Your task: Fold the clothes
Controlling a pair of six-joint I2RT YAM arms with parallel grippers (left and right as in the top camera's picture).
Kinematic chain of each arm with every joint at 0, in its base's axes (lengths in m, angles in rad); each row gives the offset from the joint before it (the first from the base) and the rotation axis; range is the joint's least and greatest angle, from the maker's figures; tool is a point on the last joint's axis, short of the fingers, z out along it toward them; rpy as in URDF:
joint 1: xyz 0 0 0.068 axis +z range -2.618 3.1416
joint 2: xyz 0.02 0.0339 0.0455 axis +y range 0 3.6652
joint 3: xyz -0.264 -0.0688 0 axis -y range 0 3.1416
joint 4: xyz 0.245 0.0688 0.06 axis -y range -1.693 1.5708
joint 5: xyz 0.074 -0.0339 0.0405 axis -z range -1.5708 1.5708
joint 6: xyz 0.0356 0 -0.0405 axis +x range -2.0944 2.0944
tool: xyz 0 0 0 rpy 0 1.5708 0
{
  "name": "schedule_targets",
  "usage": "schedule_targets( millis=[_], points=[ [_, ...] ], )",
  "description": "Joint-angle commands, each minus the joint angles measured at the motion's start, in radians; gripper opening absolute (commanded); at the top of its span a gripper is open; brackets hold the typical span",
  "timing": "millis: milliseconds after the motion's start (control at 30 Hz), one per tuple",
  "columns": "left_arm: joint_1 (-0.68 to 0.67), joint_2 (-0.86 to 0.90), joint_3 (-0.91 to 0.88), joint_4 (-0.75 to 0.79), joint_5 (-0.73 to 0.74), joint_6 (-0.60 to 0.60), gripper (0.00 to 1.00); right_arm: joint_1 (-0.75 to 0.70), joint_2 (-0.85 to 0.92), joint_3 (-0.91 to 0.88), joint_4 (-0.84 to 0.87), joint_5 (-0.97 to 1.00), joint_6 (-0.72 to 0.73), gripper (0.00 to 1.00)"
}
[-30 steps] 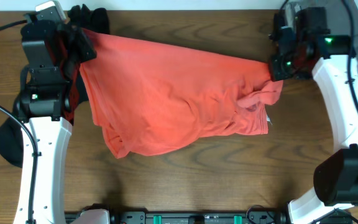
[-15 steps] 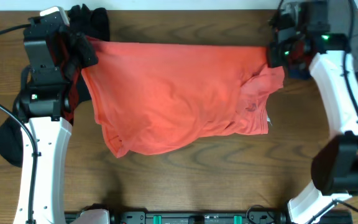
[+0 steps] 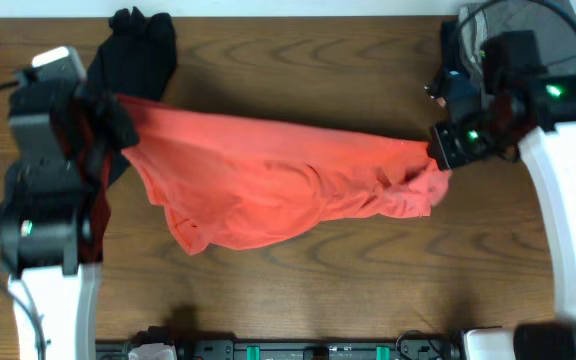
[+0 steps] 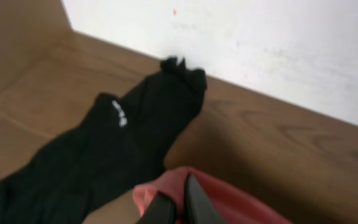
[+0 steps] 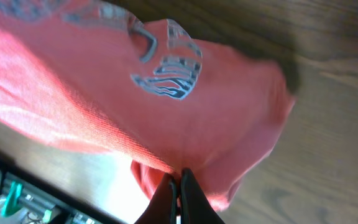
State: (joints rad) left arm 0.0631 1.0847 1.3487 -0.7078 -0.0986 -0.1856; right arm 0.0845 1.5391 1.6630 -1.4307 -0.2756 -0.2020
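The red-orange T-shirt (image 3: 278, 185) hangs stretched between both grippers above the middle of the table, its lower part bunched on the wood. My left gripper (image 3: 118, 108) is shut on the shirt's left corner; in the left wrist view the pink-red fabric (image 4: 229, 202) is pinched between the gripper's (image 4: 176, 202) dark fingers. My right gripper (image 3: 436, 150) is shut on the right corner. In the right wrist view the shirt (image 5: 92, 106) shows white-and-navy lettering (image 5: 166, 68) above the gripper (image 5: 179, 182). A black top (image 3: 143, 50) with a small white logo (image 4: 118, 114) lies at the back left.
A grey cloth (image 3: 563, 25) lies at the back right corner behind the right arm. A white wall (image 4: 260, 43) runs along the table's far edge. Bare wood (image 3: 318, 290) lies in front of the shirt.
Both grippers have come away from the far edge toward the front with the shirt's top edge. That edge is still taut between them, and more of the black top is uncovered.
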Motion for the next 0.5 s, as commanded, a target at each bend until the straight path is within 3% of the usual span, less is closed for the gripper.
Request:
schedule_targets(
  millis=[0,233,467],
  points=[
    [0.006,-0.023,0.023,-0.047,-0.076,0.010,0.06,0.003,-0.003,0.000,-0.005,-0.013,-0.031,0.01],
    [0.006,0.077,0.013,-0.100,-0.158,0.010,0.06,0.003,0.110,-0.149,0.156,-0.013,-0.088,0.01],
    [0.006,0.248,0.013,-0.068,-0.157,0.010,0.06,-0.028,0.363,-0.182,0.468,0.024,-0.079,0.01]
  ],
)
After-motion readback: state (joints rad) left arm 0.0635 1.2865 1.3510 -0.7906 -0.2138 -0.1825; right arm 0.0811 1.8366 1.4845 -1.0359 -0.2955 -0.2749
